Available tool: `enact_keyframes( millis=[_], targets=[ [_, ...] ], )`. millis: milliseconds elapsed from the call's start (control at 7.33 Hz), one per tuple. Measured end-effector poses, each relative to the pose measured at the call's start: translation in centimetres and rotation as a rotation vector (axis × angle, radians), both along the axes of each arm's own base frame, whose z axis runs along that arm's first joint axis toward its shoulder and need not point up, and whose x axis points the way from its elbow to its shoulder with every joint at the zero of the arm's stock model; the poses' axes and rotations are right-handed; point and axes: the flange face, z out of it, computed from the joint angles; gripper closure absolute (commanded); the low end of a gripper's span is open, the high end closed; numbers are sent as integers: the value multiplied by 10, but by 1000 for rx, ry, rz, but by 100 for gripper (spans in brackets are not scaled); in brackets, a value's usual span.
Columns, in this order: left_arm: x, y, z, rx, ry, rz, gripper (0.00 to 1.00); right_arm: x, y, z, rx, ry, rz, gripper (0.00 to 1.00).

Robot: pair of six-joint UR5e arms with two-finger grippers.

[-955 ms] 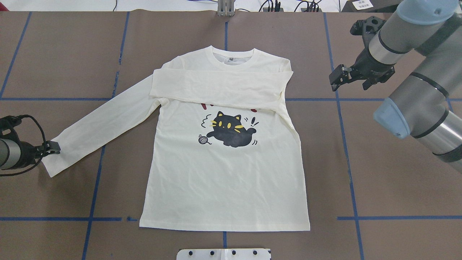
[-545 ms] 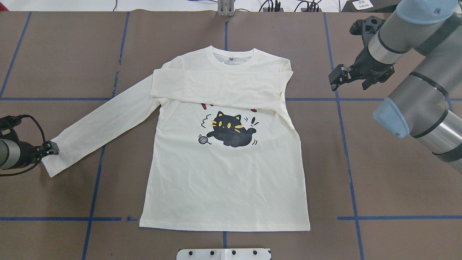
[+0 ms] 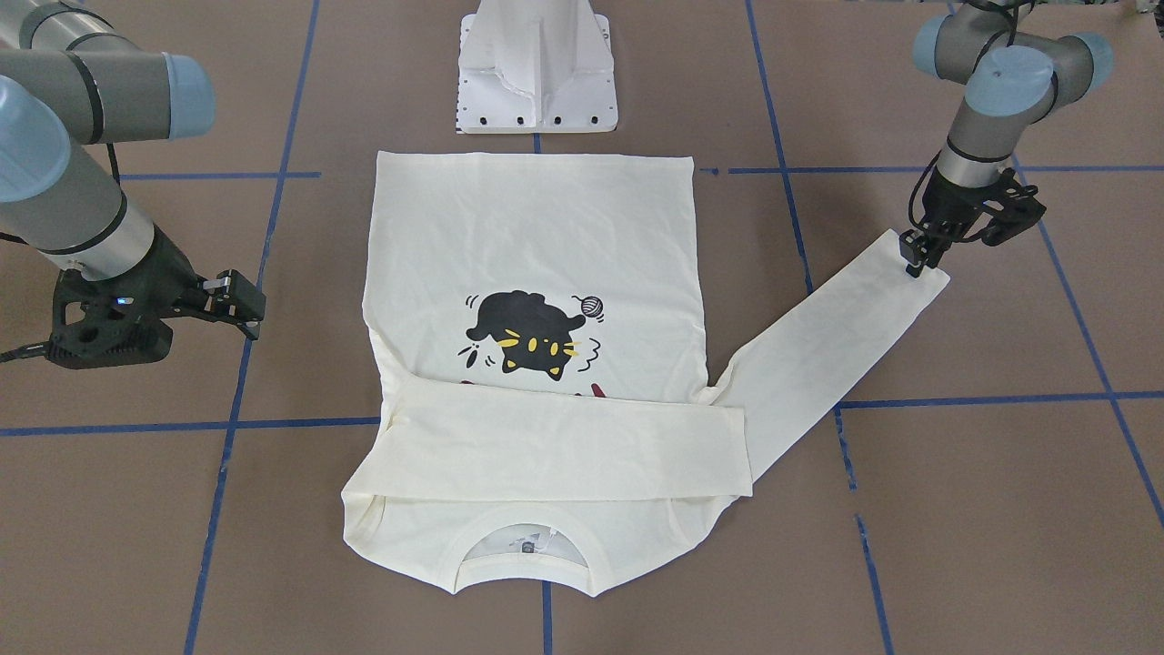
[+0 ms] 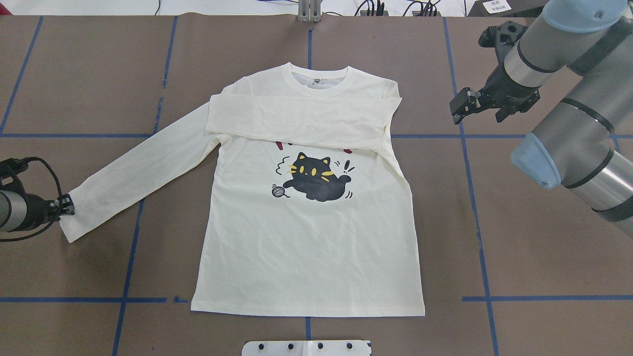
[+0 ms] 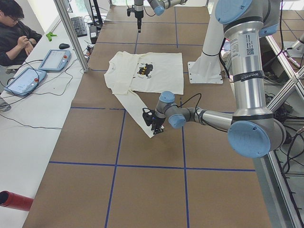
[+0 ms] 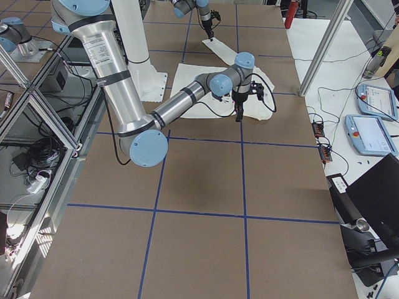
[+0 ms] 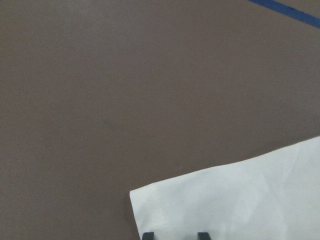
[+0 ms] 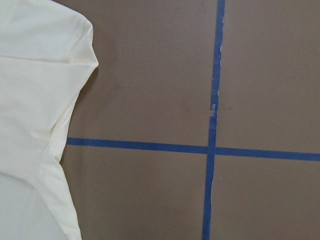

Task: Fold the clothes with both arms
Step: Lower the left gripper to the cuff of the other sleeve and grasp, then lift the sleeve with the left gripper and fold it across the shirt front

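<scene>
Brown bench [image 4: 519, 247] crossed by blue tape lines [image 4: 475, 198], carrying one shirt [image 4: 306, 247] at its middle. Pale cream, long-sleeved, lying flat with the front up, hem toward the robot's white base [image 3: 538, 73], collar [image 4: 319, 79] toward the far edge.

Two grey arms with light-blue joint caps. Right arm [image 4: 568, 99] reaching in over bare bench beside the shirt's shoulder on the robot's right, apart from the cloth. Left arm [image 3: 991, 100] bent down to the far end of the sleeve on the robot's left.

Two sleeves. Folded sleeve [image 4: 301, 121] laid straight across the chest, covering most of the red lettering [image 4: 279, 145], with only its lower edges showing. Outstretched sleeve [image 4: 143, 168] running diagonally toward the robot's left, flat on the bench.

Two black grippers. Right gripper [image 4: 456, 110] hovering above the bench near a tape line, fingers apart, holding nothing. Left gripper [image 3: 912, 264] down at the cuff [image 7: 200, 210] of the outstretched sleeve; in the left wrist view, fingers [image 7: 202, 235] apart, cream cloth between the two tips, not closed on it.

Just below the folded sleeve, one black cat print [image 4: 314, 178] with yellow eyes and whiskers, beside one small ball of yarn [image 4: 279, 191].
</scene>
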Motion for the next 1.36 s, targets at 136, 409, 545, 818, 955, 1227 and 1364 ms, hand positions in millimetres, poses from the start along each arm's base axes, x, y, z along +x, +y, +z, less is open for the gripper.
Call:
enact_keyframes(
  millis=[136,409,545,818,955,1227,1364],
  targets=[
    [0,0,0,-1,1,1,74,0,0,0,0,0,0,0],
    [0,0,-1,-1,3,1,95,0,0,-1,1,-1,1,0],
    [1,0,-2,-1,6,3,100,1,0,-1,1,-2,1,0],
    [1,0,-7,2,13,5,100,2,-1,-2,1,-4,2,0],
    [1,1,-12,6,21,5,100,3,-1,-2,0,-4,4,0],
    [1,3,-31,9,58,22,100,6,-1,-1,-2,-8,6,0],
    [3,6,-49,2,98,48,100,8,-2,-2,-7,-15,5,0]
  ],
)
